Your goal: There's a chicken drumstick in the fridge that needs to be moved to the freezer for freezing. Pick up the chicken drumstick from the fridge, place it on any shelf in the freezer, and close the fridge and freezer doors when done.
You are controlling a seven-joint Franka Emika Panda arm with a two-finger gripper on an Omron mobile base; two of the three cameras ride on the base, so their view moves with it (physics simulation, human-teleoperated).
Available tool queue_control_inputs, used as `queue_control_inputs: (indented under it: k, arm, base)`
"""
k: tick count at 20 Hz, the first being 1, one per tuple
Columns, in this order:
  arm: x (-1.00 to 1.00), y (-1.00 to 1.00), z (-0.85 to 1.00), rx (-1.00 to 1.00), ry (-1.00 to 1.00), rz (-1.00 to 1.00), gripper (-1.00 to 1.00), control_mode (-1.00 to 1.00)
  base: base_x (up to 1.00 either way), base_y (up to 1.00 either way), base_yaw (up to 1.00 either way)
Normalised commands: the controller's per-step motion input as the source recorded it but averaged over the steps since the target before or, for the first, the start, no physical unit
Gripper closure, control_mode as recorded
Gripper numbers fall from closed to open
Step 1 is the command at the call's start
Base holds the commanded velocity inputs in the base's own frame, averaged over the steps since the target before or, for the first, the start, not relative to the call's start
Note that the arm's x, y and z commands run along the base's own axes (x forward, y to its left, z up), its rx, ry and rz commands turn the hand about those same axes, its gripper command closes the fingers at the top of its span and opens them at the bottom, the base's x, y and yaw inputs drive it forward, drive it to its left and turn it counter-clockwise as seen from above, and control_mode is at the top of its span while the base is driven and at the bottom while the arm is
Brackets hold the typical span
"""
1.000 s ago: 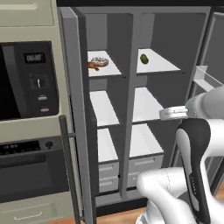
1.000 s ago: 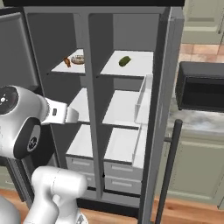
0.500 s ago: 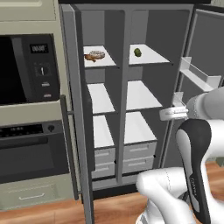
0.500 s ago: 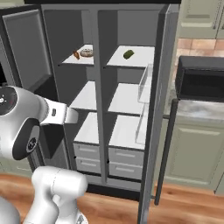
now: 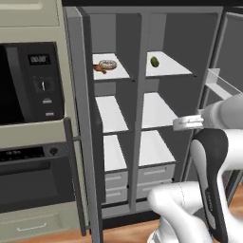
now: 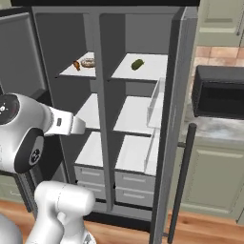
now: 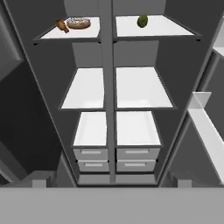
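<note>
The chicken drumstick (image 5: 98,68) (image 6: 76,65) (image 7: 62,25) lies on the top shelf of the narrower left half of the grey unit, the fridge (image 5: 111,104), touching a frosted donut (image 5: 108,64). The wider right half is the freezer (image 5: 163,109). Both doors stand open: the fridge door (image 5: 84,142) is seen edge-on at the left. At the right is the freezer door (image 6: 174,119) with clear-white bins. My gripper (image 7: 111,179) is open and empty. It hangs well back from the shelves, facing them at about middle-shelf height.
A small dark-green fruit (image 5: 154,61) (image 7: 142,20) sits on the freezer's top shelf. White drawers (image 7: 114,159) fill the bottom of both halves. A wall oven stack (image 5: 33,80) stands left of the unit. To the right, a black microwave (image 6: 219,93) rests on a counter.
The whole picture has shifted: the base has driven, and the unit now sits a little farther off with more floor showing. The things on the shelves have not moved. The gripper has stayed open.
</note>
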Motion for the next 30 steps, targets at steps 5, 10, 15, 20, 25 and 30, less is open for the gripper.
queue_control_inputs:
  k: [5,10,15,20,25,30]
  arm:
    - [0.00,0.00,0.00,0.00,0.00,0.00,-1.00,1.00]
    - [0.00,0.00,0.00,0.00,0.00,0.00,-1.00,1.00]
    - [0.00,0.00,0.00,0.00,0.00,0.00,-1.00,1.00]
    - [0.00,0.00,0.00,0.00,0.00,0.00,-1.00,1.00]
    - [0.00,0.00,0.00,0.00,0.00,0.00,-1.00,1.00]
    - [0.01,0.00,0.00,0.00,0.00,0.00,-1.00,-1.00]
  base:
    - [-0.04,-0.16,0.01]
    - [-0.17,-0.38,0.00]
    - [-0.12,-0.02,0.00]
    - [-0.59,0.00,0.00]
    - [-0.03,0.00,0.00]
    - [0.01,0.00,0.00]
